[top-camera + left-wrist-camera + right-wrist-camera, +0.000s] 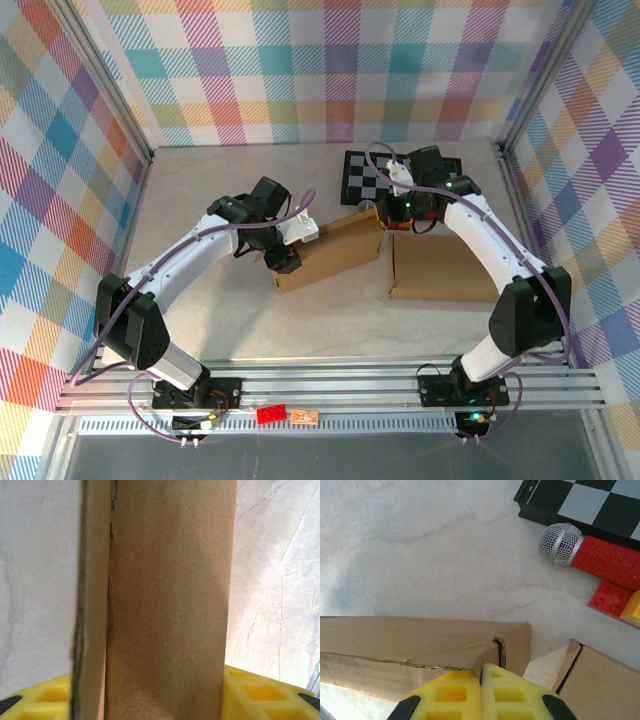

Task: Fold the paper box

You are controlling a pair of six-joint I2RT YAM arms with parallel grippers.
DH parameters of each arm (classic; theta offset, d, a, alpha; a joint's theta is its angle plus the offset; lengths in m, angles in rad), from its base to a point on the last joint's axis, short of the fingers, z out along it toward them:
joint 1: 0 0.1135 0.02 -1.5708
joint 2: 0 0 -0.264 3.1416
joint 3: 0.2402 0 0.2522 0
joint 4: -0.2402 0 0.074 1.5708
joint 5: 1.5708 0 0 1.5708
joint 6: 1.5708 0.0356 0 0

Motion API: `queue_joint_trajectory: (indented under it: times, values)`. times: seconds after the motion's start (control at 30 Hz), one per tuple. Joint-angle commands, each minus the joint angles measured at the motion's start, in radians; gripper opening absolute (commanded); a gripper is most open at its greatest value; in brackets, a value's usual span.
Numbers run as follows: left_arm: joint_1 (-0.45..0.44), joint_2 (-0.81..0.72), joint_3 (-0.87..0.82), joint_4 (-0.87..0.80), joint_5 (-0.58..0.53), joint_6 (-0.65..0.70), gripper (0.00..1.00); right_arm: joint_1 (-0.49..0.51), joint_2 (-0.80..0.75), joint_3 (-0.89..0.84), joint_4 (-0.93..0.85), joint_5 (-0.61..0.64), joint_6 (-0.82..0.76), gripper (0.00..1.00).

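Brown paper box half-formed at mid-table

The paper box (pixel 338 250) is plain brown cardboard, a long, low shape lying on the pale tabletop at a slant, its right end farther back than its left. In the right wrist view its near corner (pixel 420 642) shows a raised wall with a torn, ragged fold line and a split at the edge. Up close, one wall (pixel 170 605) stands upright with a second layer edge-on beside it. Just to its right lies a flat cardboard panel (pixel 442 270), with a brown raised edge at its corner
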Motion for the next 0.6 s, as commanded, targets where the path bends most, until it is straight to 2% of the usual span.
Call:
queue_joint_trajectory:
  times: [0.0, 0.37, 0.57]
  values:
    - [0.027, 0.010, 0.026, 0.004, -0.003, -0.034, 0.54, 0.010, -0.044, -0.090, 0.045, 0.032, -0.022, 0.00]
    - [0.061, -0.013, 0.014, 0.019, 0.050, -0.092, 0.60, 0.060, -0.067, -0.196, 0.184, 0.086, 0.008, 0.00]
    - [0.062, -0.030, -0.001, 0.017, 0.035, -0.090, 0.62, 0.081, -0.095, -0.236, 0.215, 0.130, 0.011, 0.00]
